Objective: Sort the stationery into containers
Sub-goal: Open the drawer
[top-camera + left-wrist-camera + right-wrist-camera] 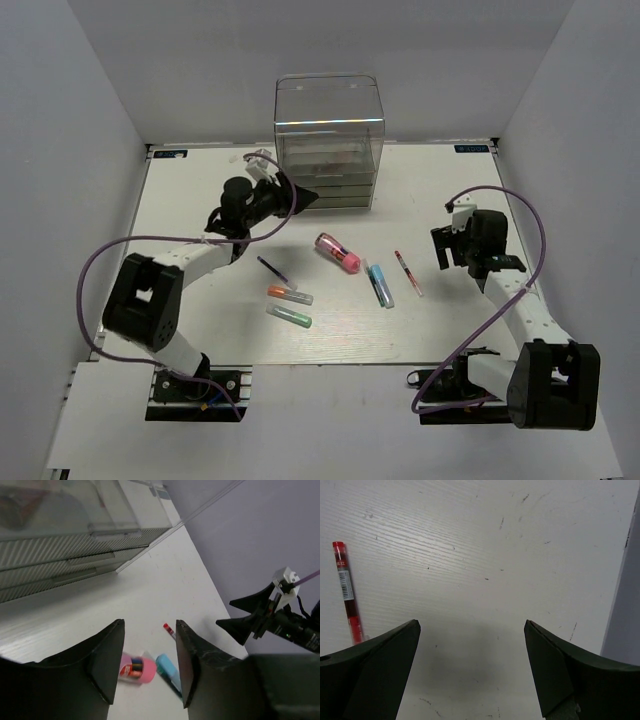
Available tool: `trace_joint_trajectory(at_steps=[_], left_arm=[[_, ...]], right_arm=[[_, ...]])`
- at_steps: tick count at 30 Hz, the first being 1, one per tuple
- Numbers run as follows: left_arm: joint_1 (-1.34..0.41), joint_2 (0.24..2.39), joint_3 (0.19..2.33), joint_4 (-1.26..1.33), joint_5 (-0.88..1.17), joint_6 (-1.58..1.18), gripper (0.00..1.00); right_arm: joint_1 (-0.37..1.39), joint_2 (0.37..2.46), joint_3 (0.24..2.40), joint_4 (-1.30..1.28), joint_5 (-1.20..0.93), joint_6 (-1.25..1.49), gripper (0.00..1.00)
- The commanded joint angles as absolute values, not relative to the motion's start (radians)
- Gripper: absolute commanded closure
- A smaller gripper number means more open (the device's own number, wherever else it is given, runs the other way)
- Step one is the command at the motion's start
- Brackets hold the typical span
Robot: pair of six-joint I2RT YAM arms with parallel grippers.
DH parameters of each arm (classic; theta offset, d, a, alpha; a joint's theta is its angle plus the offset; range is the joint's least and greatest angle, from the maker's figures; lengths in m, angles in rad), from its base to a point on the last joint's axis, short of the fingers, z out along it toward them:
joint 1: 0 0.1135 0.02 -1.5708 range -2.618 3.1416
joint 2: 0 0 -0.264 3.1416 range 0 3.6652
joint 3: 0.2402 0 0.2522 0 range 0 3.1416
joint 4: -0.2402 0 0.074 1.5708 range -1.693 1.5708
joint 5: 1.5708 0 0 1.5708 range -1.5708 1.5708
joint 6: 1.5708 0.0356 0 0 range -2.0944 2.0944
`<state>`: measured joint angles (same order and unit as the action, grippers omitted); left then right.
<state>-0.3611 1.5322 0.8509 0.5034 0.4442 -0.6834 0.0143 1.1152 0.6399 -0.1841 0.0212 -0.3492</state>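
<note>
Left gripper (149,626) spread, empty, just off the clear plastic drawer organiser (330,140). Right gripper (470,625) spread, empty, near the thin red pen (347,592). Pen and the rest lie loose on the white table (450,190). Risk: left gripper clips a drawer front and shoves the organiser back.

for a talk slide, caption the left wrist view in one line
Open left hand over the table facing the clear organiser, with pink cylinder, light-blue marker and red pen lying beyond its fingers.
</note>
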Motion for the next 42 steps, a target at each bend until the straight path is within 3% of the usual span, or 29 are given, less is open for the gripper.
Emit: trace_joint_trajectory(at_steps=[1, 6, 9, 16, 25, 31, 37, 42], left_arm=[[-0.419, 1.604, 0.920, 0.643, 0.341, -0.799, 0.41], [-0.482, 1.706, 0.945, 0.741, 0.186, -0.874, 0.28], [-0.508, 1.750, 0.966, 0.758, 0.118, -0.902, 0.27], [-0.540, 1.781, 0.948, 0.863, -0.109, -1.011, 0.27], [-0.549, 1.842, 0.974, 0.815, -0.231, -1.114, 0.33], [-0.549, 1.875, 1.003, 0.804, -0.262, -1.144, 0.38], [-0.549, 1.907, 1.052, 0.795, -0.262, -1.176, 0.39], [-0.549, 1.953, 1.089, 0.761, -0.272, -1.212, 0.46]], right_arm=[[0.014, 1.082, 0.692, -0.173, 0.078, -0.368, 0.10], [0.014, 1.054, 0.684, -0.169, 0.071, -0.374, 0.10], [0.015, 1.046, 0.686, -0.176, 0.057, -0.376, 0.10], [0.017, 1.034, 0.686, -0.199, 0.009, -0.403, 0.10], [0.015, 0.983, 0.655, -0.186, -0.106, -0.449, 0.10], [0.017, 0.947, 0.637, -0.173, -0.132, -0.460, 0.29], [0.020, 0.948, 0.629, -0.170, -0.135, -0.465, 0.33], [0.021, 0.940, 0.624, -0.167, -0.149, -0.469, 0.37]])
